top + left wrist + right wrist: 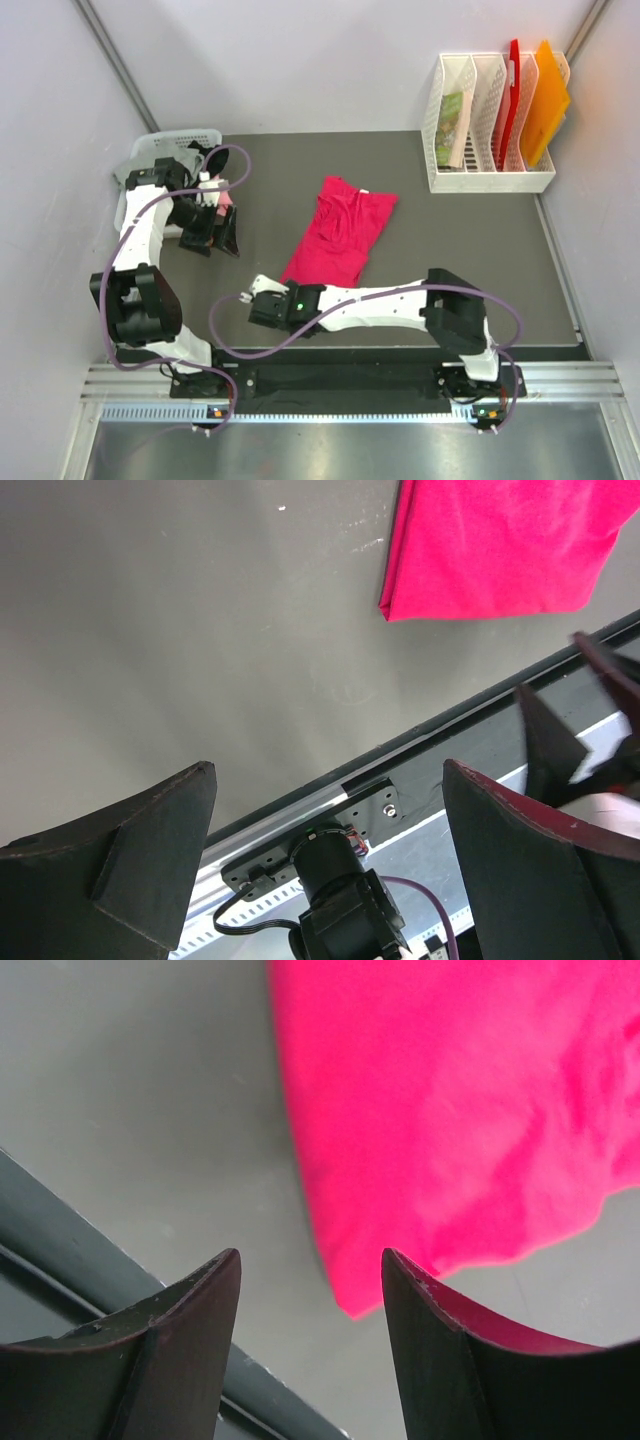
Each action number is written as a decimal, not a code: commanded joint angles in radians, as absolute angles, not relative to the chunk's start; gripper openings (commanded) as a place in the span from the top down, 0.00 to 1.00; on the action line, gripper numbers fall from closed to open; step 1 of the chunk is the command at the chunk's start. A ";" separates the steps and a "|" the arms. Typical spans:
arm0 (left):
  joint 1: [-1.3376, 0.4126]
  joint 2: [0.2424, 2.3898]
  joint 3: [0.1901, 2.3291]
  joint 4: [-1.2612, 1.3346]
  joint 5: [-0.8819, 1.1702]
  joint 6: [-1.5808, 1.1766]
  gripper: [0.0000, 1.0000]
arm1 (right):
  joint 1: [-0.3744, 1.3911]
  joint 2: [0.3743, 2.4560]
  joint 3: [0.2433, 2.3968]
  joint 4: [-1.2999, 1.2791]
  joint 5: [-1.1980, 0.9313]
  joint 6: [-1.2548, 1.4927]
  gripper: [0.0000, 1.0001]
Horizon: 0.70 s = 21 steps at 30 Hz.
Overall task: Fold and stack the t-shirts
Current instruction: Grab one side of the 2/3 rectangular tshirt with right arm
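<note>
A pinkish-red t-shirt (pixel 340 232) lies partly folded in a long rumpled strip on the dark table. My right gripper (pixel 260 288) is open and empty, low over the table just left of the shirt's near corner. In the right wrist view the corner (pixel 420 1160) shows just beyond the open gripper (pixel 311 1255), untouched. My left gripper (pixel 218 238) is open and empty beside the basket, well left of the shirt. The left wrist view shows the shirt (pixel 500 550) far beyond the open gripper (pixel 328 770). The other t-shirts are not clearly visible.
A white mesh basket (pixel 180 143) stands at the far left, its contents mostly hidden by my left arm. A white file rack (pixel 490 178) with red and orange folders stands at the back right. The table's near edge rail (pixel 300 805) runs close below my right gripper.
</note>
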State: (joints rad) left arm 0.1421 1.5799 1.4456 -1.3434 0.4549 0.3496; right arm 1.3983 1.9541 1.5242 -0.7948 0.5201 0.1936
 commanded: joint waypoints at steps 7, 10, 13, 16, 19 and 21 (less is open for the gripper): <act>0.146 1.575 1.454 -1.339 0.466 0.353 0.01 | 1.431 2.063 1.651 -0.761 0.523 0.195 0.44; 0.146 1.572 1.447 -1.335 0.468 0.354 0.01 | 1.422 2.069 1.629 -0.758 0.523 0.199 0.48; 0.147 1.572 1.443 -1.330 0.466 0.357 0.01 | 1.405 2.068 1.599 -0.752 0.517 0.212 0.50; 0.147 1.574 1.443 -1.330 0.465 0.359 0.01 | 1.391 2.059 1.565 -0.729 0.512 0.209 0.51; 0.149 1.583 1.450 -1.333 0.466 0.357 0.01 | 1.376 2.068 1.545 -0.718 0.512 0.206 0.51; 0.149 1.588 1.457 -1.336 0.468 0.360 0.01 | 1.371 2.077 1.531 -0.703 0.512 0.199 0.51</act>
